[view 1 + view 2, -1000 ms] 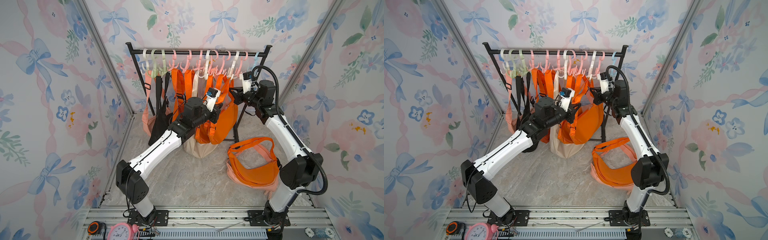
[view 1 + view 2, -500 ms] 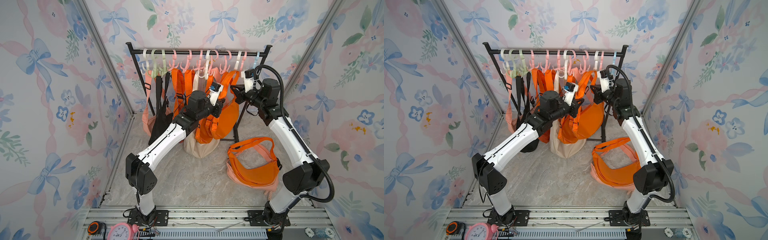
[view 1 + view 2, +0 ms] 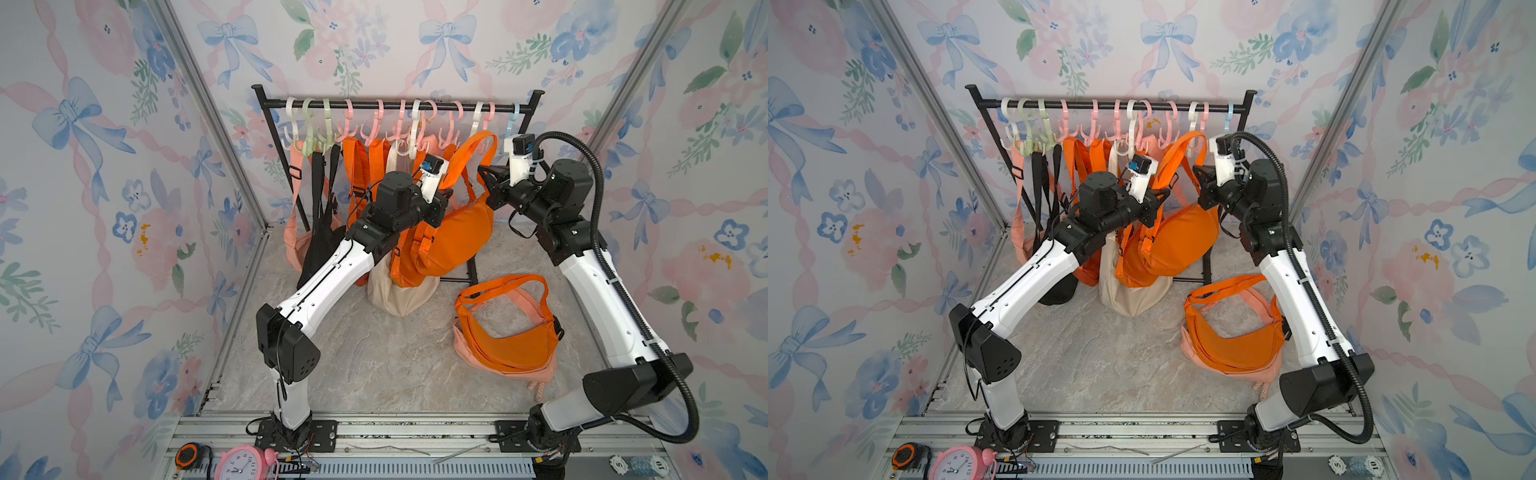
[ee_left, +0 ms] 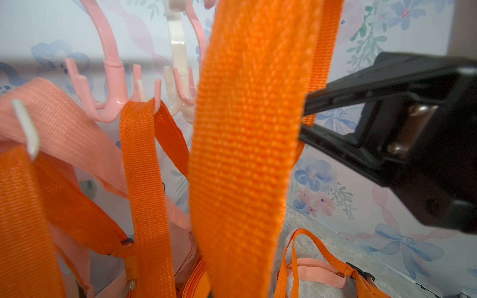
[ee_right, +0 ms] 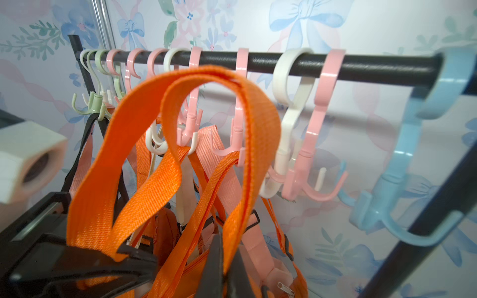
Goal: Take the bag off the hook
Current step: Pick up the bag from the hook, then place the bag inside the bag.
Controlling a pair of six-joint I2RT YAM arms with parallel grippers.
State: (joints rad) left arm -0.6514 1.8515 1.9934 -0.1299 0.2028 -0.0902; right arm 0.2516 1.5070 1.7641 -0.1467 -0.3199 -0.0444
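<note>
An orange bag (image 3: 453,237) (image 3: 1179,241) hangs in front of the rack, between my two grippers. Its strap (image 5: 219,77) loops upward in front of the pink and white hooks (image 5: 291,123) under the black rail (image 3: 395,106). I cannot tell whether the loop still touches a hook. My right gripper (image 5: 224,271) (image 3: 484,174) is shut on one side of the strap. My left gripper (image 3: 446,199) (image 3: 1163,195) is shut on the other side, its black fingers (image 5: 103,258) showing in the right wrist view. The wide strap (image 4: 245,129) runs down the middle of the left wrist view and hides that gripper's own jaws.
More bags hang on the rack: orange ones (image 3: 357,174), a black one (image 3: 324,241), a peach one (image 3: 295,249) and a beige one (image 3: 399,295) reaching the floor. Another orange bag (image 3: 507,336) lies on a peach one at the right. A blue hook (image 5: 413,167) hangs at the rail's end.
Both grippers have risen toward the rail, keeping their hold on the strap. The strap loop and the orange bag have come up with them.
</note>
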